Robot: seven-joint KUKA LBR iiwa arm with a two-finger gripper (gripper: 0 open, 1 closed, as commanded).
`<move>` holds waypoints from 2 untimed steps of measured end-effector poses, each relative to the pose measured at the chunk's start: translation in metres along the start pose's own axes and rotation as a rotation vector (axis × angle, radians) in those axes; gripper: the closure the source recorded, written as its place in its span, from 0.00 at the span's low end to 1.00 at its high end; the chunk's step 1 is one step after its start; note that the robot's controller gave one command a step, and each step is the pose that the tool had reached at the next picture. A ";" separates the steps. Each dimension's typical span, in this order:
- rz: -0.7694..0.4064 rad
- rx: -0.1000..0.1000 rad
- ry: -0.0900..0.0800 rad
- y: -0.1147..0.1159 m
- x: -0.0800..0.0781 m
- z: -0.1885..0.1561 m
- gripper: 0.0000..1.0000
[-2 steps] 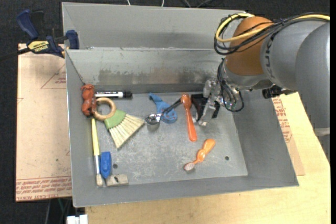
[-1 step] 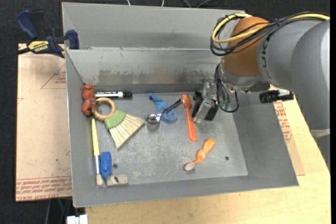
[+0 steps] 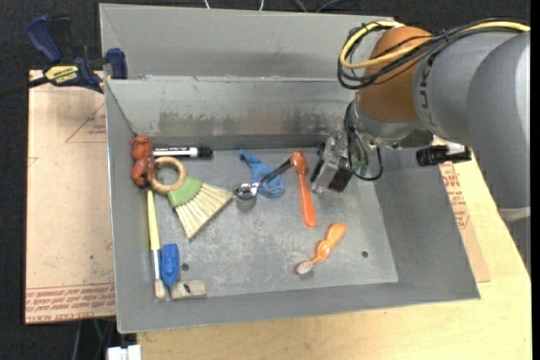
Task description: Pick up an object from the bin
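Starting at the left of the grey bin (image 3: 253, 101): a small cluster sits by the left wall, with a wooden ring (image 3: 169, 173), a black marker (image 3: 181, 153) behind it, a green-topped whisk broom (image 3: 201, 206) and a long yellow-handled brush (image 3: 153, 223) running toward the front.

Moving to the middle, there's a blue tool (image 3: 268, 181) lying against a small metal cup (image 3: 245, 195), though where one ends and the other begins is hard to make out. Next comes the orange spoon (image 3: 305, 196), bowl toward the back wall, lying with the metal cup's dark handle up against that end. A smaller orange utensil (image 3: 327, 242) lies nearer the front.

Now the gripper (image 3: 332, 173): it's low in the bin, just right of the spoon's bowl. I'd call this the approach step, with nothing visibly lifted. The spoon looks the likeliest pick, and taking it calls for a small shift left to straddle the handle.

The gripper is dark and crowded by wrist cables, so I cannot tell how far open it is or whether it touches the floor.
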State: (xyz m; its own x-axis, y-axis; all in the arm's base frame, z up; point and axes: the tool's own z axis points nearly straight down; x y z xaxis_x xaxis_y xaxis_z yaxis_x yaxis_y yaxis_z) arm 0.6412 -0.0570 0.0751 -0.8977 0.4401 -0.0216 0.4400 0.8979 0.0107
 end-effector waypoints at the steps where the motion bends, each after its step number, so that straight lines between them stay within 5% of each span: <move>1: -0.002 -0.001 -0.002 0.000 -0.001 -0.022 1.00; 2: -0.003 0.001 0.003 0.000 0.000 -0.063 1.00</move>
